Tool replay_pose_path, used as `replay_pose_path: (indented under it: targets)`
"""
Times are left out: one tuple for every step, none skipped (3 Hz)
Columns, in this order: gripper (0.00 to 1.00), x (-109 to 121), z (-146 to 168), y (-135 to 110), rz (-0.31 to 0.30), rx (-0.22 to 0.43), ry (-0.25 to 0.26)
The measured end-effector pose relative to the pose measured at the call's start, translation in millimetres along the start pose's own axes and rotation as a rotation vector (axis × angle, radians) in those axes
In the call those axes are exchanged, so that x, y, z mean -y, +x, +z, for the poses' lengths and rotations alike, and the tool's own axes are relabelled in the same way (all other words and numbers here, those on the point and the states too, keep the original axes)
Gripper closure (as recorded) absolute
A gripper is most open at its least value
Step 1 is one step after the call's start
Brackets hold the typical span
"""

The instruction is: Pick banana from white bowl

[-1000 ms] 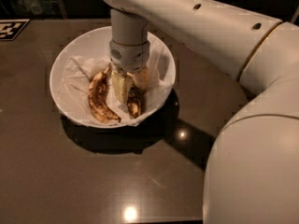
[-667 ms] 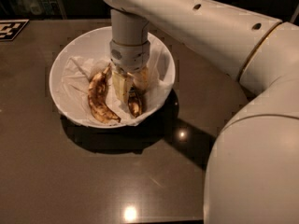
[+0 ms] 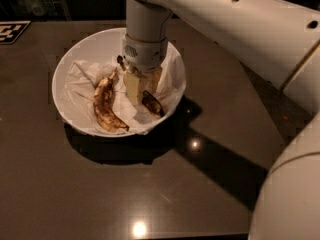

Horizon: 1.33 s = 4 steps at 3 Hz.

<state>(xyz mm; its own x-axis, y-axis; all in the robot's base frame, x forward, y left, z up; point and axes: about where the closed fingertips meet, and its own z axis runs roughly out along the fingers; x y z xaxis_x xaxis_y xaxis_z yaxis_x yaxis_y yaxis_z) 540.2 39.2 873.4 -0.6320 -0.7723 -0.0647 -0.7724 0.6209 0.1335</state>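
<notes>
The white bowl (image 3: 67,59), lined with crumpled white paper, sits on the dark table at the upper left. My gripper (image 3: 142,86) reaches straight down into the bowl's right half. It is shut on the banana (image 3: 151,104), of which only the dark lower tip and a small dark end at the upper left of the wrist show. The rest of the banana and its sticker are hidden by the gripper. A shorter, curved, brown-blotched banana (image 3: 106,105) lies free on the paper to the left of the gripper.
The dark glossy table (image 3: 150,194) stretches around the bowl. My large white arm (image 3: 260,29) crosses the upper right, and its body fills the lower right corner. A black-and-white marker tag (image 3: 11,31) lies at the far left edge.
My gripper has shifted slightly right and up, and the banana's dark tip has moved with it. The curved banana and the bowl have not moved.
</notes>
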Motion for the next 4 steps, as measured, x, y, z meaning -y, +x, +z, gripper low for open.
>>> replay_pose_path:
  targets:
    - [1.0,-8.8,-25.8,14.9,-0.052,0.064,-0.014]
    - [1.0,-22.1,-50.7,30.7,-0.132,0.112,-0.025]
    - [1.0,-39.0,-75.9,52.0,-0.249,0.148,-0.01]
    - [1.0,-45.4,-96.9,76.0,-0.336,0.172,0.019]
